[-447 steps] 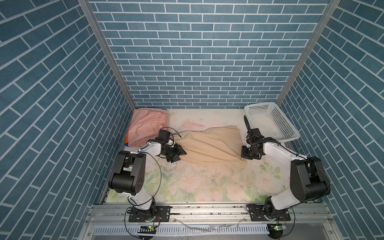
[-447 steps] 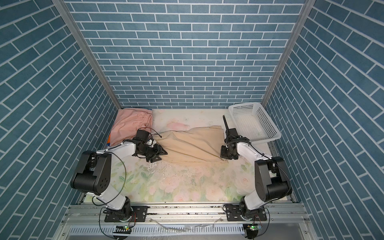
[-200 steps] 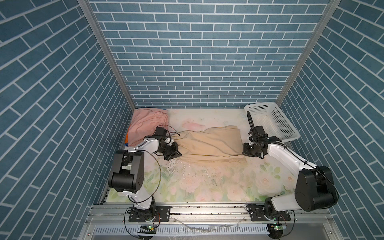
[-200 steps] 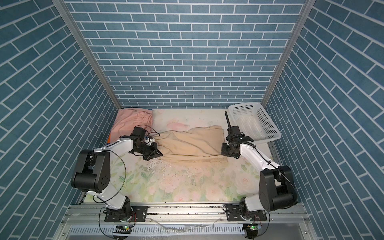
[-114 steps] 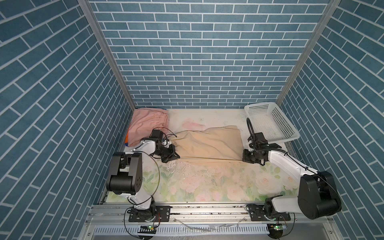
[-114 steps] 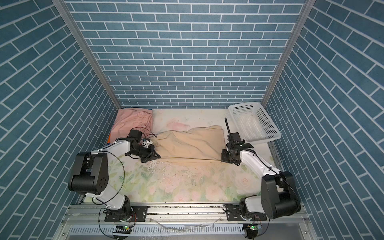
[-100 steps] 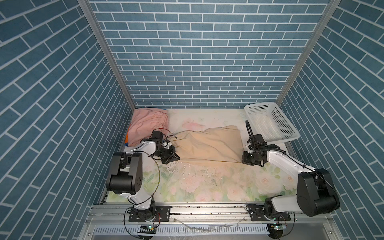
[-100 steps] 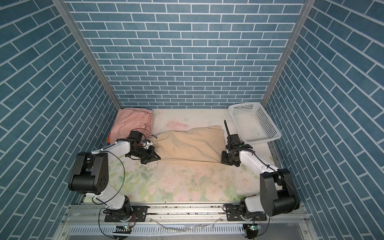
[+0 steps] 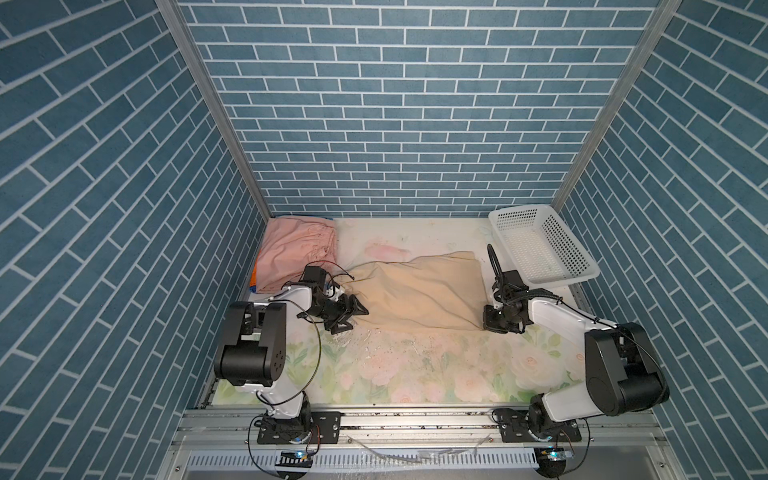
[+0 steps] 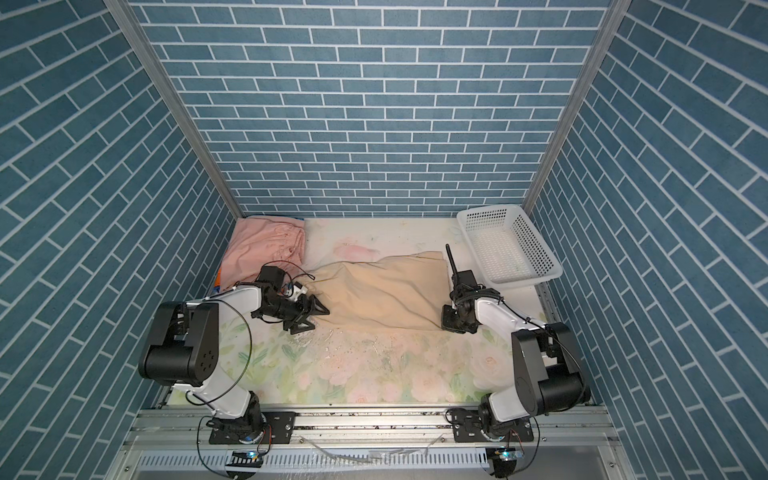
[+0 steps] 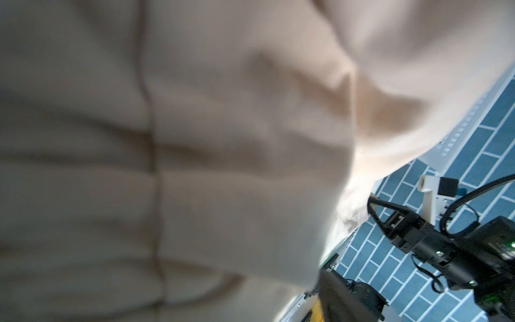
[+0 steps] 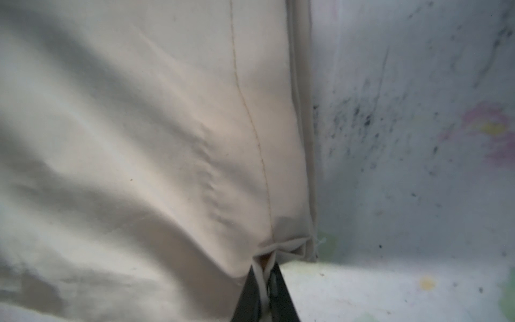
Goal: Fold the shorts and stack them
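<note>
The beige shorts (image 9: 419, 291) (image 10: 382, 291) lie spread across the middle of the floral mat. My right gripper (image 9: 492, 322) (image 12: 263, 278) is shut on their near right corner, with cloth pinched between the fingertips. My left gripper (image 9: 352, 320) (image 10: 311, 320) stands open at their left end, its jaws spread and nothing clearly between them; beige cloth (image 11: 195, 139) fills the left wrist view. The pink shorts (image 9: 297, 249) (image 10: 266, 245) lie folded in the back left corner. A sliver of orange and blue cloth (image 9: 254, 278) shows under them.
A white perforated basket (image 9: 523, 210) (image 10: 490, 210) stands tilted at the back right, just behind the right arm. Blue brick walls close in on three sides. The front part of the mat (image 9: 415, 374) is bare and scuffed.
The left gripper's jaws have opened and let go of the beige shorts' left end. The right gripper has drawn its corner a little toward the front.
</note>
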`<state>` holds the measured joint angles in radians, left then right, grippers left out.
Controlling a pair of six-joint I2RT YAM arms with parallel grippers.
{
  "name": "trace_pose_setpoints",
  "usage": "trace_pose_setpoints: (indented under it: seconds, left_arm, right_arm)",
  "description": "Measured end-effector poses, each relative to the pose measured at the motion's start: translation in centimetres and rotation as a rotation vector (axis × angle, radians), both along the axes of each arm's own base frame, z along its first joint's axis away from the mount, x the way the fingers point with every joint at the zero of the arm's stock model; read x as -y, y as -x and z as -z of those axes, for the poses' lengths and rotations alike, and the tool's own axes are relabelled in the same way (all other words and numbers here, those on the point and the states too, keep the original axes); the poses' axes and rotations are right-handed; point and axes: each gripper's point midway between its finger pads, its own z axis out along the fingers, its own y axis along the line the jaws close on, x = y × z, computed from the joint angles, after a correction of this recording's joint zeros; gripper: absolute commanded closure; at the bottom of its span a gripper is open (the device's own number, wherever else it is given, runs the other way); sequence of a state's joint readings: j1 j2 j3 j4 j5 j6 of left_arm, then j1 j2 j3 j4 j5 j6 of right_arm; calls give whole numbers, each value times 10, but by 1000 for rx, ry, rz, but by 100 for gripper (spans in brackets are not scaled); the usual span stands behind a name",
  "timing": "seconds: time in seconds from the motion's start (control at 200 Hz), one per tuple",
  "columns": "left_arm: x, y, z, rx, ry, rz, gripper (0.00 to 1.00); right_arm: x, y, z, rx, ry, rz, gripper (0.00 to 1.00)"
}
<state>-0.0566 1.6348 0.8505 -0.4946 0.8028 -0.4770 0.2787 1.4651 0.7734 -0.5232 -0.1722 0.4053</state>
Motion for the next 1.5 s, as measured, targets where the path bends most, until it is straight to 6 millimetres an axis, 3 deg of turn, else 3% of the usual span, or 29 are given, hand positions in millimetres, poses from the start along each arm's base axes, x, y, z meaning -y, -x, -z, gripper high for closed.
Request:
trace_pose_setpoints:
  seconds: [0.155,0.3,0.355,0.43,0.535,0.605,0.675,0.845,1.06,1.305,1.5]
  left_arm:
    - [-10,-21,-36,100,-92,26,0]
    - [-22,-49,-83,252,-189,18,0]
    - [-20,-56,-98,296,-191,15,0]
    - [-2,-60,-112,333,-176,46,0]
    - [49,-57,-121,365,-117,145,1]
    - [78,-51,-115,360,-59,185,0]
    - [92,-44,-98,317,-21,192,1]
    - [88,-37,-52,200,-35,173,0]
    - [87,-37,-33,176,-57,198,0]
    - [81,-36,-4,120,-85,214,0]
    - [81,-36,2,114,-92,224,0]
  right_arm:
    - [-1,-5,-16,27,-3,-4,53]
    - [1,-16,-44,89,7,-2,24]
    - [4,-24,-58,120,19,1,17]
    - [8,-42,-77,159,30,15,14]
    - [7,-80,-97,201,37,23,12]
    - [2,-109,-100,215,39,17,12]
    - [-4,-135,-95,213,38,8,11]
    - [-15,-186,-68,182,40,-10,19]
    - [-13,-231,-48,178,49,-7,34]
    - [-2,-240,-28,144,58,5,43]
    - [-4,-238,-8,104,45,2,52]
